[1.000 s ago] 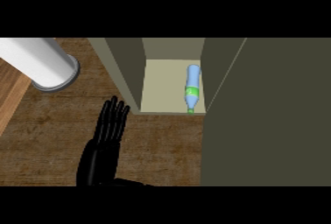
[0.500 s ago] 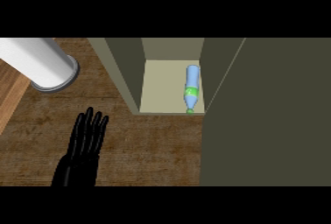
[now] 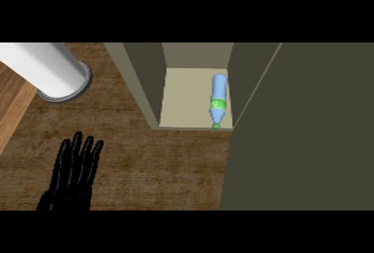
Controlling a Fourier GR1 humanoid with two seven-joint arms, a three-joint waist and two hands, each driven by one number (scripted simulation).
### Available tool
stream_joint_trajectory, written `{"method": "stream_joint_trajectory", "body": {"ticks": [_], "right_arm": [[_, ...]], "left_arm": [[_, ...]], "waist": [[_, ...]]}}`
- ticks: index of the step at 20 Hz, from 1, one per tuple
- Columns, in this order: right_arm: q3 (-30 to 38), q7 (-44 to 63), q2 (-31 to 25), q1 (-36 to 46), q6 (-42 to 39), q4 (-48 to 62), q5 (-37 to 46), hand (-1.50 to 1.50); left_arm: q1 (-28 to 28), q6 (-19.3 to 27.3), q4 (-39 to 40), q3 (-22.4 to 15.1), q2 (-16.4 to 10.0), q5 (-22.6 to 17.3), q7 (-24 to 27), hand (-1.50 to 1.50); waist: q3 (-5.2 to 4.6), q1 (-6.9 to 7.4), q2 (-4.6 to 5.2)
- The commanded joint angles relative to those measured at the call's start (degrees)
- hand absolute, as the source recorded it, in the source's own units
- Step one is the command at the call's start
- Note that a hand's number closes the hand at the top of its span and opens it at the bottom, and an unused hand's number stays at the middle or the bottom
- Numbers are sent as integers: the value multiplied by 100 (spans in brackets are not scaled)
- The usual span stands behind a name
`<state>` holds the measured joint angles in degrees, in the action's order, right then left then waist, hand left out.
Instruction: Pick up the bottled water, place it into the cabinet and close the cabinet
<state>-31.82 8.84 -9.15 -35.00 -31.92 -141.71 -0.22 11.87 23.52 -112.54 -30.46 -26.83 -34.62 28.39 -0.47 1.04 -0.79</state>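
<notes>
One hand shows, the left hand [image 3: 71,173], low at the near left. Its fingers [image 3: 76,148] are straight and close together. They point away to the far side and hold nothing. It lies over the brown counter [image 3: 161,158]. The right hand cannot be seen at all.

Farther off and to the right of the fingers is the cabinet [image 3: 142,84]. It is open. The bottled water [image 3: 218,96] is already inside, lying on its side on the pale shelf, close by the right wall. Its long side runs from near to far. Its green cap [image 3: 216,126] points to the near side, right at the shelf's front edge.

So the job left looks like closing the cabinet. The big dark door [image 3: 300,128] fills the right side, from near to far. It is well apart from the left hand, with bare counter between them. The door is on the right, so the right hand would likely have the shorter way. The cap sits so near the edge that the door may bump it.

Far left stands a white tube [image 3: 44,66], out of the way.
</notes>
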Motion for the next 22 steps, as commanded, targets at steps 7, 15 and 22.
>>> {"method": "stream_joint_trajectory", "body": {"ticks": [7, 15, 22], "right_arm": [[-1592, 1303, 880, 1459, 550, -238, 1252, 150], [-1728, 1700, 884, 2771, 1238, 570, 1264, 150], [-1579, 1871, 870, 3267, 1330, 704, 1039, 150]], "left_arm": [[517, -589, -154, 475, -436, -334, 207, -150], [745, -1036, -165, 740, -664, -606, 266, -150], [811, -1175, -227, 946, -761, -735, 286, -150]], "waist": [[-18, 95, -8], [-25, 163, 16], [-30, 245, 54]]}}
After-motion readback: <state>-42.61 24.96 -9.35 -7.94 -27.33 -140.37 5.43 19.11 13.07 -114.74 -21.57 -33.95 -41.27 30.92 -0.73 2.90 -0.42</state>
